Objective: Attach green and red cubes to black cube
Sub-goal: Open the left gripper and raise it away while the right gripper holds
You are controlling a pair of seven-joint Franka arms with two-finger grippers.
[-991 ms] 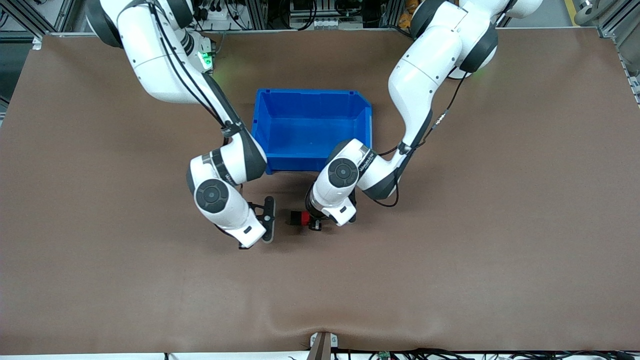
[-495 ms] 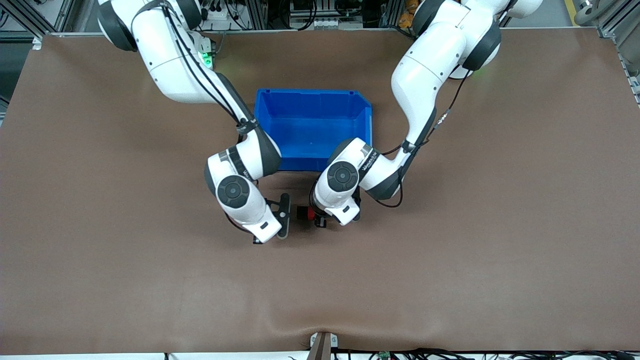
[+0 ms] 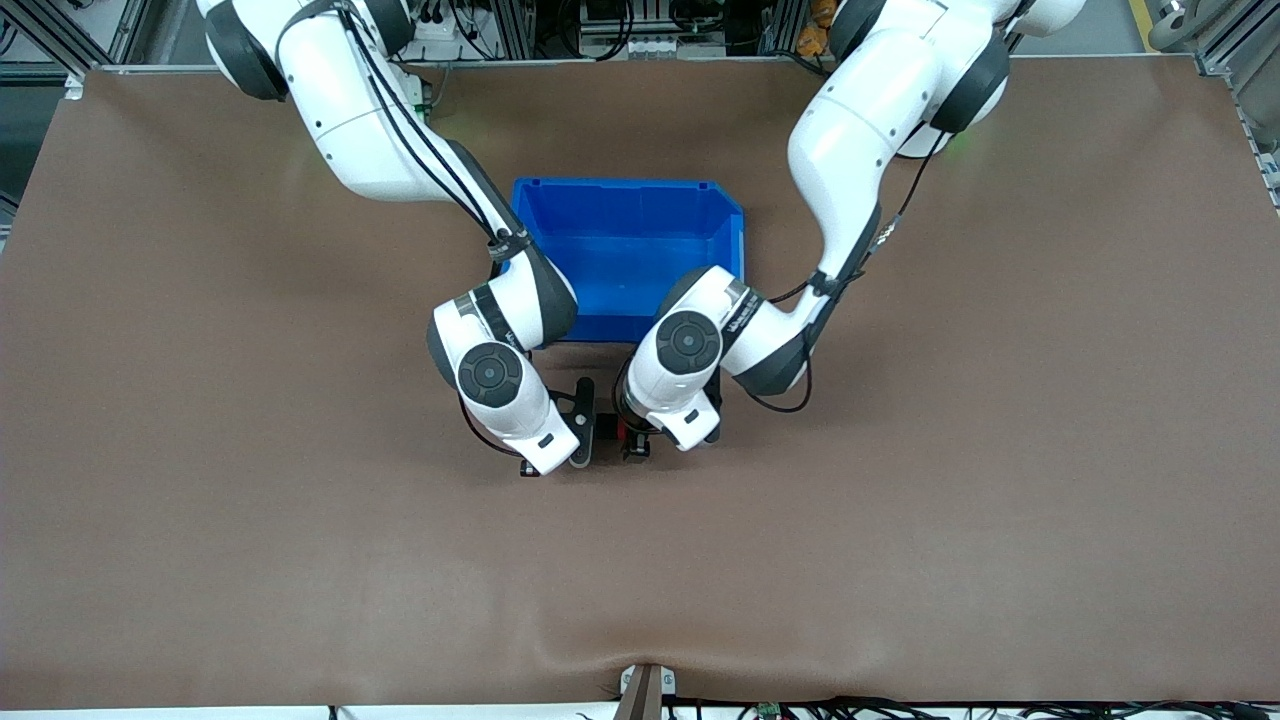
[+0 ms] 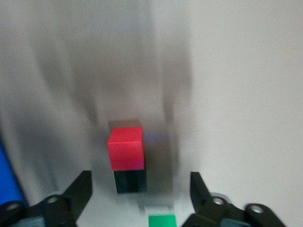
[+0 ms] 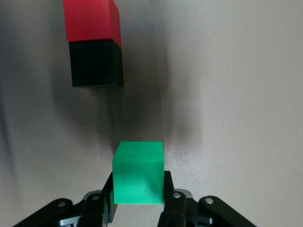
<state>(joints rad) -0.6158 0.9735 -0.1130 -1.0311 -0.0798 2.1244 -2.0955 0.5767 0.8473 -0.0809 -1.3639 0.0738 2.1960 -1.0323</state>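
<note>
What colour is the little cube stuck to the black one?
Red, best seen in the right wrist view.

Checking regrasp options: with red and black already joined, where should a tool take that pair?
Probably across the black cube, on its two free sides, from above. The red cube covers one face, and the green cube, in the right tool, needs the other end face.
</note>
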